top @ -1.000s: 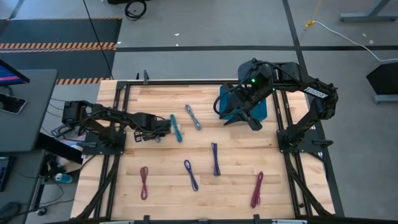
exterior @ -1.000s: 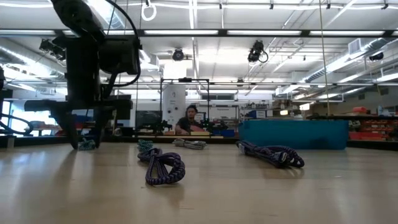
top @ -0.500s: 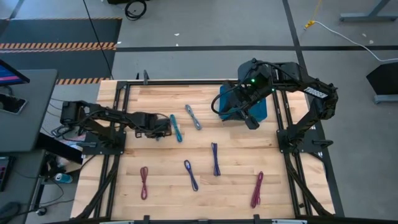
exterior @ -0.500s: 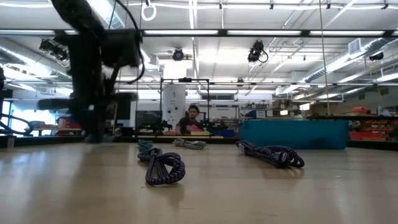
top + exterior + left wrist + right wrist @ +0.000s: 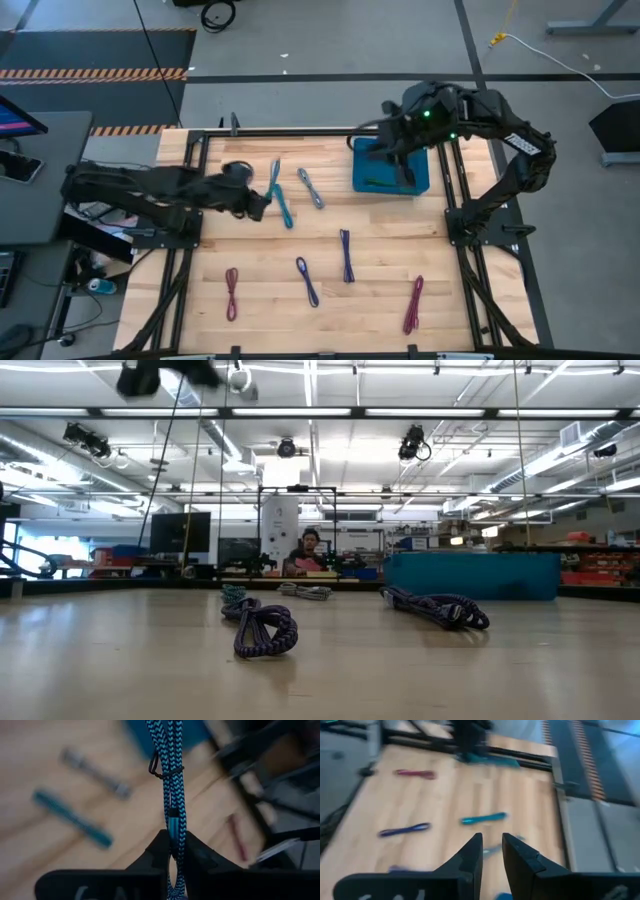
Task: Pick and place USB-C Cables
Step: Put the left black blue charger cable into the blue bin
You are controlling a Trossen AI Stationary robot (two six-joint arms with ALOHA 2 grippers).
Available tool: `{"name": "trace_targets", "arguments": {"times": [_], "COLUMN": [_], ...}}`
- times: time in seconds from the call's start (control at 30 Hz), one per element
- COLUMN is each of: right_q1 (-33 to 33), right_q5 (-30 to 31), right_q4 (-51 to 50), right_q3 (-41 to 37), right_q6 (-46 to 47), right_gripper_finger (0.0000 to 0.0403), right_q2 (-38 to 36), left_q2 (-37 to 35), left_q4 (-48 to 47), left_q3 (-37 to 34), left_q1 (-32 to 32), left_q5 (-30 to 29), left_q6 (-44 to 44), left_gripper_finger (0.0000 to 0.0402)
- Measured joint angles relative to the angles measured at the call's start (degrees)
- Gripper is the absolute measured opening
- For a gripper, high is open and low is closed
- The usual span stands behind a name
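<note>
My left gripper (image 5: 264,192) (image 5: 174,845) hangs above the table's left half, shut on a teal USB-C cable bundle (image 5: 274,172). A second teal bundle (image 5: 286,210) and a grey-blue one (image 5: 310,188) lie flat on the wood just beside it. Two blue-purple bundles (image 5: 345,255) (image 5: 306,281), a maroon one (image 5: 232,293) and a magenta one (image 5: 413,304) lie nearer the front. My right gripper (image 5: 402,170) (image 5: 492,847) hovers over the blue bin (image 5: 420,182), its fingers a narrow gap apart with nothing between them. My left gripper pinches the teal bundle (image 5: 173,822) between its two fingers, near one end, beside a metal plug. The bundle runs along the fingers and sticks out past their tips, its black tie (image 5: 165,770) farther out. It is lifted clear of the table.
The blue bin stands at the far right of the table, seen as a blue wall (image 5: 470,575) in the low view. Black frame rails (image 5: 200,180) border the table's left and right sides. A person sits in the room far behind the table (image 5: 305,555).
My left gripper has risen quickly from the table and turned, carrying a teal cable bundle up with it, clear of the wood. The other teal bundle stays where it lay. My right gripper has drawn back toward the far edge, over the blue bin.
</note>
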Motion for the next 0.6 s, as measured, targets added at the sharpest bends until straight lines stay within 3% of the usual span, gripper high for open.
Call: {"name": "trace_targets", "arguments": {"times": [0.1, 0.2, 0.4, 0.6], "right_q1": [-0.5, -0.6, -0.6, -0.5], "right_q5": [3.4, 4.2, 4.2, 2.8], "right_q4": [2.1, 5.0, 16.0, 36.5], "right_q3": [0.0, 0.0, -2.0, -11.3], "right_q6": [2.9, 4.2, 6.0, 8.4], "right_gripper_finger": [0.008, 0.0084, 0.0104, 0.013], "right_q2": [-0.5, -0.4, 1.3, 3.3], "left_q2": [0.2, 0.9, 2.1, 2.2], "left_q4": [0.1, 1.0, 1.6, 1.8], "left_q3": [6.9, 12.4, 18.0, 18.1], "left_q1": [-4.4, -7.7, -10.6, -10.7], "left_q5": [-7.1, -10.6, -12.7, -12.8], "left_q6": [6.4, 13.1, 23.3, 27.4], "left_gripper_finger": [0.0029, 0.0029, 0.0029, 0.0029]}}
